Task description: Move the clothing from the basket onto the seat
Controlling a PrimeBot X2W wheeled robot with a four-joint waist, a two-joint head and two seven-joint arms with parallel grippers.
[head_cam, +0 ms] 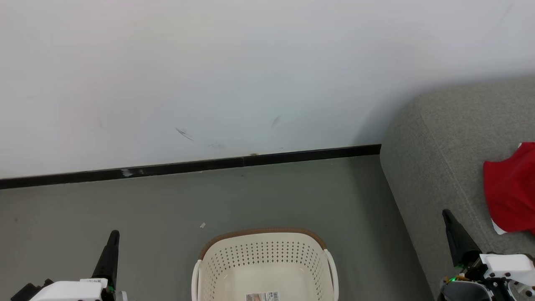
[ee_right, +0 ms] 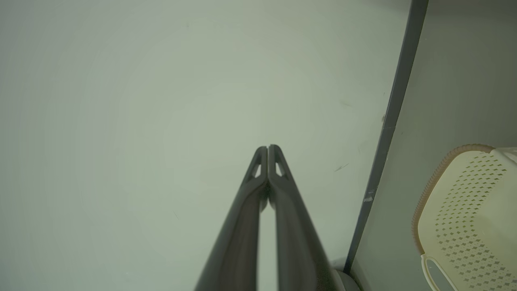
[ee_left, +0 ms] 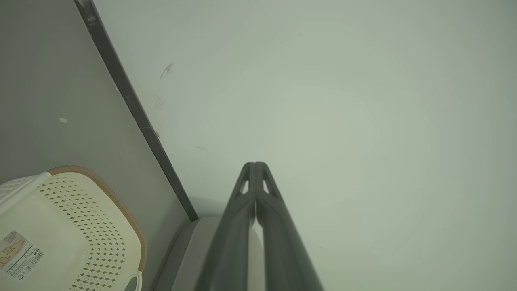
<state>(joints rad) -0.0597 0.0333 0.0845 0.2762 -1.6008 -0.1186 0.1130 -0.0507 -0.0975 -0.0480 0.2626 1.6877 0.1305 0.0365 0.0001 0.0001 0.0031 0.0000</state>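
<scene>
Your left gripper [head_cam: 114, 233] and right gripper [head_cam: 446, 213] flank the basket [head_cam: 263, 255], both closed and empty. Clothing [head_cam: 510, 188] lies on the seat [head_cam: 434, 159] to its right.

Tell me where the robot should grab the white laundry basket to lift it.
Probably the white side handles: each loops clear of the perforated wall, leaving a gap for a finger. The basket stands upright between the arms, so come from above, left gripper on its left handle, right gripper on its right. Both are shut now, so open first.
</scene>
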